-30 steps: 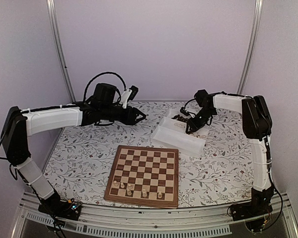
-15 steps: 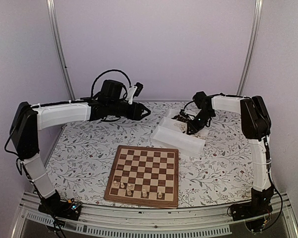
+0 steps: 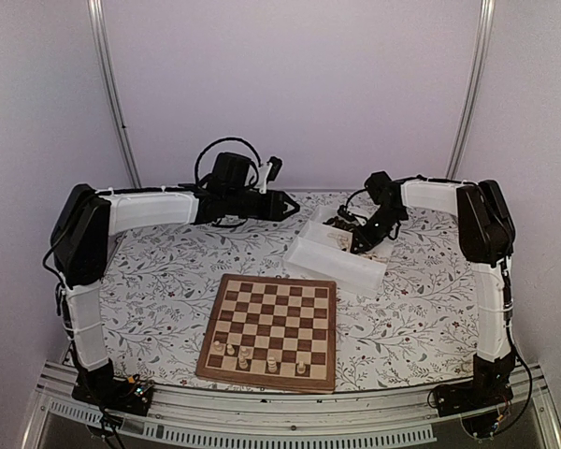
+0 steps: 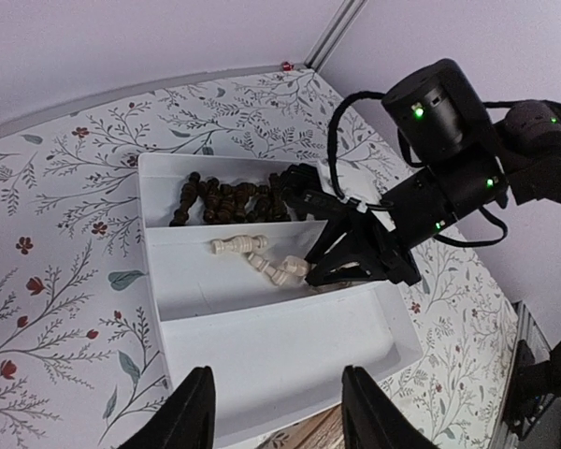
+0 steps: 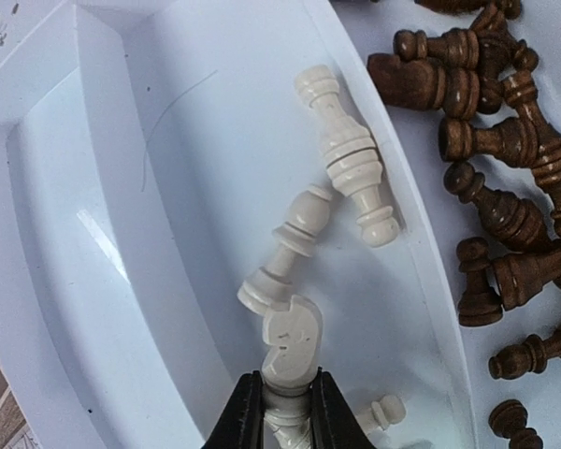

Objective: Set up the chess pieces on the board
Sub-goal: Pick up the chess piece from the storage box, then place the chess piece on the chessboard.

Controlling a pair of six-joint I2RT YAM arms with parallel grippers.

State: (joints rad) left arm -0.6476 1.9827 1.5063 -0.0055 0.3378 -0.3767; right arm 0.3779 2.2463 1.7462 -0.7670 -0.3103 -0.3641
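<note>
The board (image 3: 271,301) lies at the table's near middle, with several cream pieces (image 3: 245,354) standing along its near rows. My right gripper (image 5: 280,404) is down in the white tray's (image 5: 93,187) cream compartment, shut on a cream knight (image 5: 290,341). Two more cream pieces (image 5: 348,161) lie beside it, and a small one (image 5: 383,410) lies by the fingers. Several dark pieces (image 5: 491,187) fill the far compartment. My left gripper (image 4: 279,421) is open and empty, hovering over the tray's left end. It sees the right gripper (image 4: 318,271), the cream pieces (image 4: 238,245) and the dark pieces (image 4: 229,199).
The tray (image 3: 332,265) sits behind and right of the board on a floral cloth (image 3: 159,281). Both arms (image 3: 421,196) reach in over the tray from opposite sides, the left gripper (image 3: 294,206) close to the right gripper (image 3: 355,241). Walls enclose the back and sides.
My left arm has swung right and forward, bringing its gripper over the tray's left end. My right gripper has stayed in the tray.
</note>
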